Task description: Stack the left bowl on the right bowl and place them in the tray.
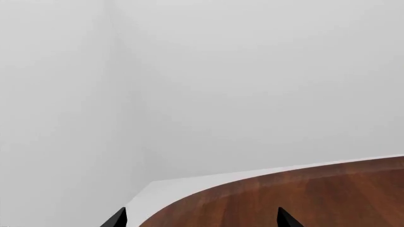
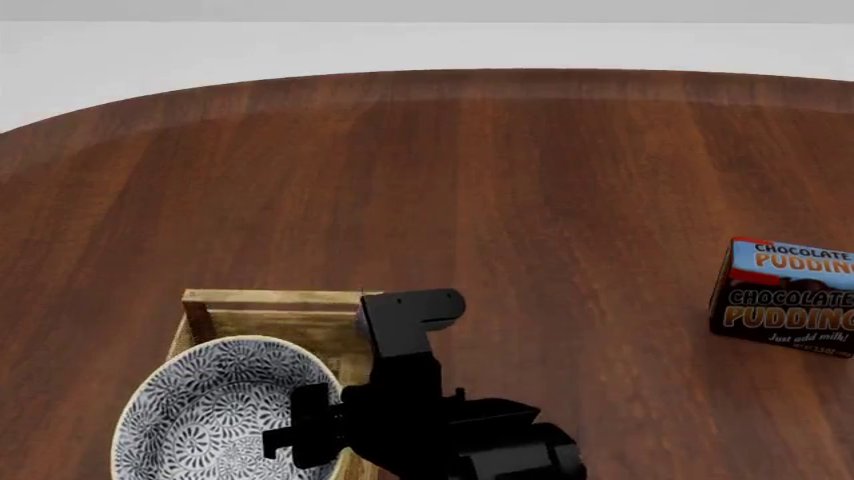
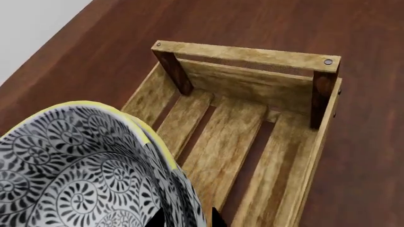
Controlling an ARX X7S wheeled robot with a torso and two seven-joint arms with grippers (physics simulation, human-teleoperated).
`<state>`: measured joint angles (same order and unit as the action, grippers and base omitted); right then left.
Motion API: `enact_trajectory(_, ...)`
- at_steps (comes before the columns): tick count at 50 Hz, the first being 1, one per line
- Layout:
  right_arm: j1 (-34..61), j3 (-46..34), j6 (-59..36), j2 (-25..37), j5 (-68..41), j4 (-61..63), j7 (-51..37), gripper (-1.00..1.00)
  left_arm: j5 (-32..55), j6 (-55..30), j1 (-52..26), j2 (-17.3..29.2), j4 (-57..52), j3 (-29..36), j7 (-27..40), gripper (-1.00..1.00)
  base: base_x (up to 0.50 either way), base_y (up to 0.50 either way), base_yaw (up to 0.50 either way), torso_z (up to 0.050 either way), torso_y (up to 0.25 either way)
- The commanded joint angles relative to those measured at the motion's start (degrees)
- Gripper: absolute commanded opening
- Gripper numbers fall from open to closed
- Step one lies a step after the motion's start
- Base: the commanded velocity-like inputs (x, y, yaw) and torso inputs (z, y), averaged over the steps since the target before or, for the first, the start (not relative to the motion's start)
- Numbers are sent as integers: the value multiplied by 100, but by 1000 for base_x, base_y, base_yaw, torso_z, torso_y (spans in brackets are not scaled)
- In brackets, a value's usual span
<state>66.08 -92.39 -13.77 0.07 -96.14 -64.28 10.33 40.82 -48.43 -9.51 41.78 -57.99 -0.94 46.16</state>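
Right hand [image 3: 186, 218]: fingers closed onto the rim of the stacked bowls [image 3: 75, 175], two nested patterned bowls with yellow-edged rims. In the right wrist view the bowls are tilted and sit over the near part of the tray [image 3: 252, 123]; whether they touch its slats cannot be determined.

Head view: the tray [image 2: 274, 312] lies at about 7 o'clock on the desk [image 2: 507, 170], with the bowls [image 2: 220, 410] covering its near portion and the right arm just beside them. The chocolate pudding box [image 2: 787, 298] stands well apart at 3 o'clock.

Left hand [image 1: 200, 218]: fingertips spread apart, holding nothing, positioned over the desk edge [image 1: 303, 194].
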Motion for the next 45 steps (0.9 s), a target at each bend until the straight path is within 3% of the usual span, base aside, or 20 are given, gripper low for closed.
enact_trajectory(1,-149,154,23,-7,-54,166,-620,-100,54,80,82,87,-6,-18,83,100,0,0,0,0,0)
enact_trajectory(45,-546,195,-197,-7,228,217,-702,-100,171,254,-61,256,110,239,285,100,0,0,0,0,0)
